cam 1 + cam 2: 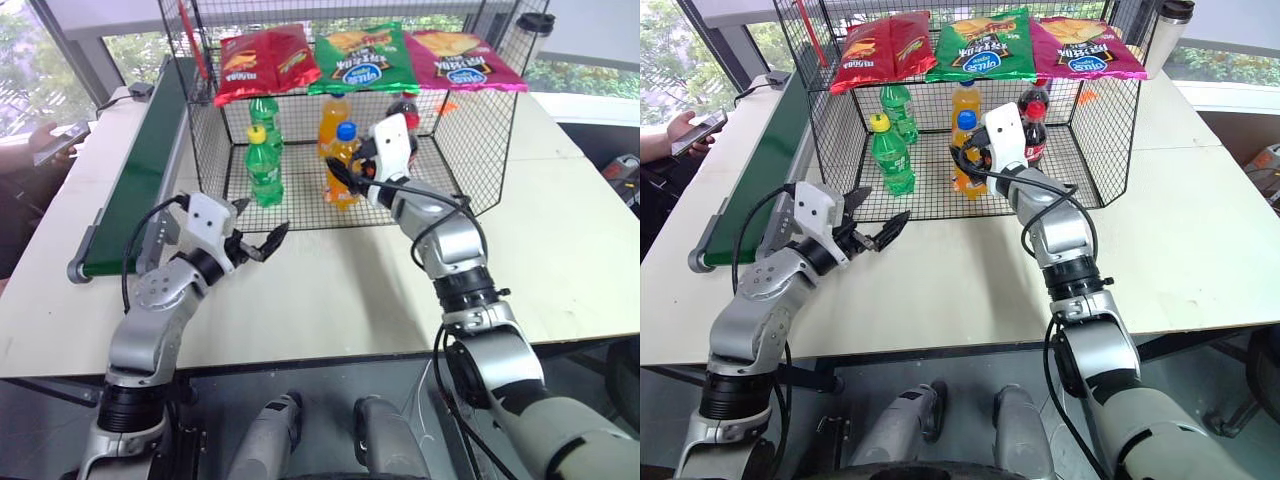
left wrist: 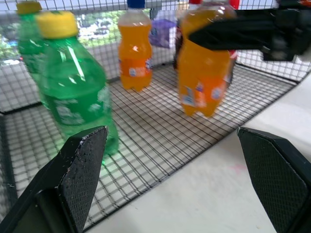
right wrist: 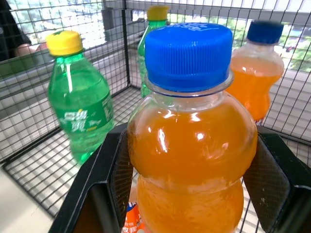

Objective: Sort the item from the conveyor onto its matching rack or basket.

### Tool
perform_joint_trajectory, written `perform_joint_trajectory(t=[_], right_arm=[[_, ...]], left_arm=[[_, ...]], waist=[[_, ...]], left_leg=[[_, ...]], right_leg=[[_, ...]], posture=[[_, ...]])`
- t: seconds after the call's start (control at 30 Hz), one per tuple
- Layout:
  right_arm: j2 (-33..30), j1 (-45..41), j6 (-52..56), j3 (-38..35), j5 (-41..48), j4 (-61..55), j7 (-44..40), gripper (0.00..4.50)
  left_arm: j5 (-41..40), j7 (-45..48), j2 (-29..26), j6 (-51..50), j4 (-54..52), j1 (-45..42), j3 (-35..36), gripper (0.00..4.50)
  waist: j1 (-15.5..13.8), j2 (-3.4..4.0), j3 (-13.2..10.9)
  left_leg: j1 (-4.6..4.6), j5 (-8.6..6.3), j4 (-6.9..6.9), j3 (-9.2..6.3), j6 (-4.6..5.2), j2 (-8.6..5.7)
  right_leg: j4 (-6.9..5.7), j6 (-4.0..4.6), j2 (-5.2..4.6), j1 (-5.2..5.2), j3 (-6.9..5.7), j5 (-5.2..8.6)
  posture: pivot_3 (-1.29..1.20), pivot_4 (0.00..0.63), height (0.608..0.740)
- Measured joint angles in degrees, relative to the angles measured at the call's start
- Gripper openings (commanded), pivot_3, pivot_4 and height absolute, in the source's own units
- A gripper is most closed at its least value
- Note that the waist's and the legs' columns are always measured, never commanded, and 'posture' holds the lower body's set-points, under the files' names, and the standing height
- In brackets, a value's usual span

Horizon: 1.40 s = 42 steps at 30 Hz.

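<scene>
The orange soda bottle (image 3: pixel 192 145) sits clamped upright in my right gripper (image 1: pixel 345 172), just above the wire cage's (image 1: pixel 455 150) near floor edge, beside another orange bottle (image 2: pixel 134 51) so flavours group together. My left gripper (image 1: pixel 262 238) hangs spread and empty over the table (image 1: pixel 330 290).

It looked like a test lab staged as a shop: a pale table (image 1: pixel 330 300) carried a conveyor (image 1: pixel 140 170) and a wire cage (image 1: pixel 450 130) stocked with drinks, crisp bags (image 1: pixel 360 55) on top, windows (image 1: pixel 30 60) behind.
</scene>
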<state>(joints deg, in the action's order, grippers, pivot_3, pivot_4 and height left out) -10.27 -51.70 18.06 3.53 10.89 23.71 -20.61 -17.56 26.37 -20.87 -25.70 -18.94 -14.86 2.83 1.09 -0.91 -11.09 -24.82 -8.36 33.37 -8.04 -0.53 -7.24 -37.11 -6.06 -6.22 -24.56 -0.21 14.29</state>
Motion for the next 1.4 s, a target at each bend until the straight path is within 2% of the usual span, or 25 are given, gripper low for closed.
perform_joint_trajectory(t=[0.53, 0.67, 1.03, 1.23, 1.4], right_arm=[[4.0, -5.7, -14.5, -0.8, -4.3, 20.6, 1.3, 2.54], [4.1, -7.2, -17.4, -1.5, -5.1, 24.0, 1.7, 4.48], [3.2, -7.7, -16.2, -2.1, -5.6, 20.8, 0.6, 4.48], [0.9, -5.7, -12.1, -2.8, -5.6, 11.6, 1.1, 4.48], [-3.2, 3.7, -2.8, -2.8, -4.0, -3.0, -2.3, 4.48]], left_arm=[[1.9, -1.6, 0.9, 0.3, 0.0, 1.1, -1.9, 4.45], [1.9, -1.6, 1.0, 0.3, 0.0, 1.1, -1.9, 4.5], [1.9, -1.6, 1.1, 0.3, 0.0, 1.1, -1.9, 4.5], [1.9, -1.6, 1.5, 0.3, 0.0, 1.1, -1.9, 4.5], [1.7, -1.0, 1.1, 0.3, -0.5, 2.9, -1.8, 4.5]], waist=[[0.0, 0.01, 0.0], [0.1, 0.01, 0.0], [0.0, 0.02, 0.0], [-0.1, 0.02, 0.0], [-0.3, 0.02, 0.0]], left_leg=[[0.08, 0.06, -0.03, -0.01, -0.11, 0.21], [0.1, 0.07, -0.04, 0.0, -0.13, 0.22], [0.26, 0.07, -0.08, 0.01, -0.13, 0.22], [0.26, 0.07, -0.08, 0.01, -0.13, 0.22], [0.26, 0.07, -0.09, 0.03, -0.13, 0.22]], right_leg=[[0.0, 0.19, 0.31, 0.0, 0.1, -0.12], [-0.01, 0.2, 0.31, 0.0, 0.12, -0.13], [-0.03, 0.21, 0.32, 0.1, 0.17, -0.13], [-0.02, 0.22, 0.32, 0.1, 0.17, -0.13], [0.01, 0.21, 0.3, 0.11, 0.2, -0.12]], posture=[[0.0, 0.15, 0.739], [0.0, 0.15, 0.739], [0.0, 0.15, 0.739], [0.0, 0.15, 0.739], [0.0, 0.15, 0.739]])
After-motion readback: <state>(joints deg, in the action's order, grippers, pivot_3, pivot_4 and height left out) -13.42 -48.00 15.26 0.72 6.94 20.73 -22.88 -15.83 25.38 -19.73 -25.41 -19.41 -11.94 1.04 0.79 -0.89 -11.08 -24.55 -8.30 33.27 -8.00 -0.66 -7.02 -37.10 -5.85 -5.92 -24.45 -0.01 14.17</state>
